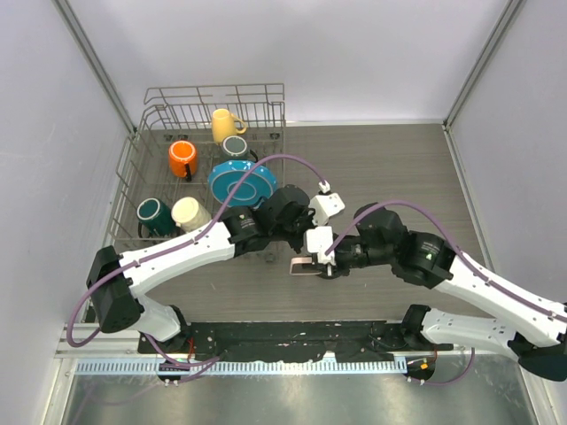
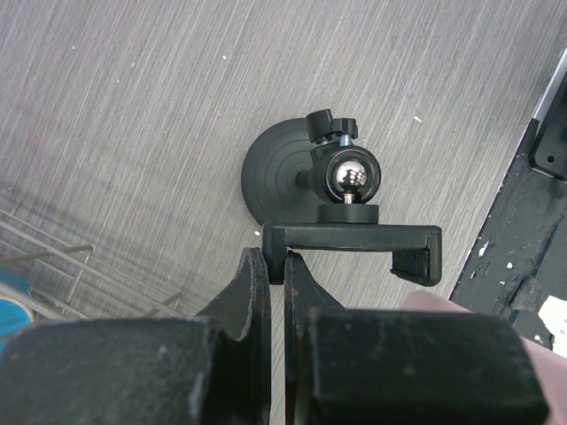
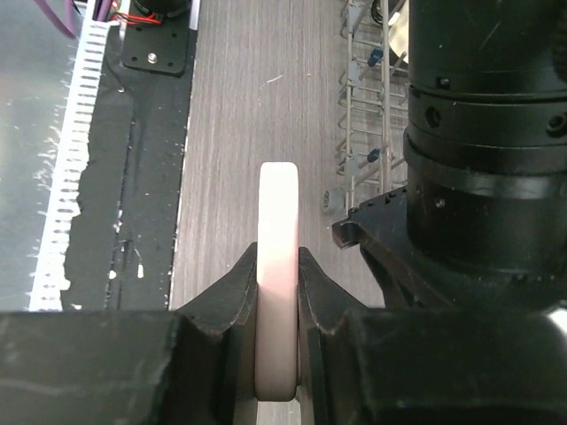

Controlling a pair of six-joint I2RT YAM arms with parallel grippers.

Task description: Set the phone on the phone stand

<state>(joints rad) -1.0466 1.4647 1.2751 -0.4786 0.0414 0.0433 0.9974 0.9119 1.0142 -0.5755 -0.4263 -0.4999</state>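
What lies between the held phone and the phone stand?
Only a narrow strip of bare table, seen in the left wrist view between the phone and the phone stand.

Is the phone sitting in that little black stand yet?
Not in. The phone is pinched edge-on in the right hand, and the stand has an empty cradle.
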